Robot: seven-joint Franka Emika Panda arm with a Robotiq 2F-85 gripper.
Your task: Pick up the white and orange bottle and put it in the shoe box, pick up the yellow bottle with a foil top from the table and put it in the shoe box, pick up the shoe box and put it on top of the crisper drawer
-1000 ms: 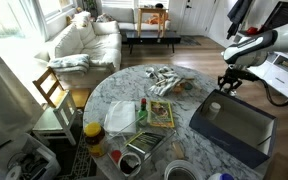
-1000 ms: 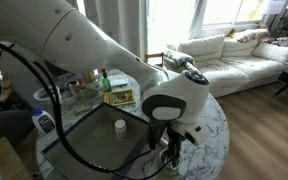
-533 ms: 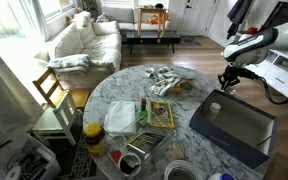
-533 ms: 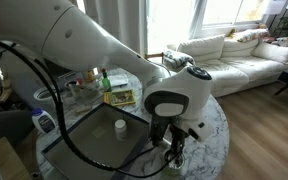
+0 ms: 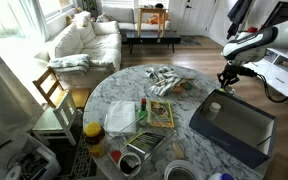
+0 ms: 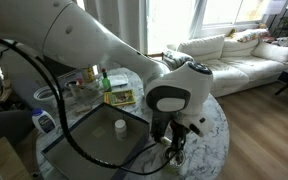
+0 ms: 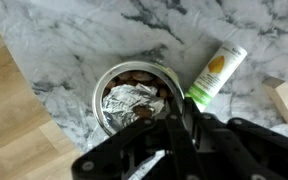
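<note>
Foil-top bottle [image 7: 134, 98] stands upright under and just ahead of the claw [image 7: 179, 122], axis vertical, near the table [image 7: 74, 40] edge. The jaws are drawn narrow and look pinched on its near rim rather than spanning it, so the lift hangs on that rim grip. Just past it to one side a second bottle [image 7: 216, 75] lies flat, long axis slanting away from the claw, and further that way sits the shoe box [image 5: 224, 140], with the arm [image 6: 94, 45] arching over it, wrist pointing straight down.
</note>
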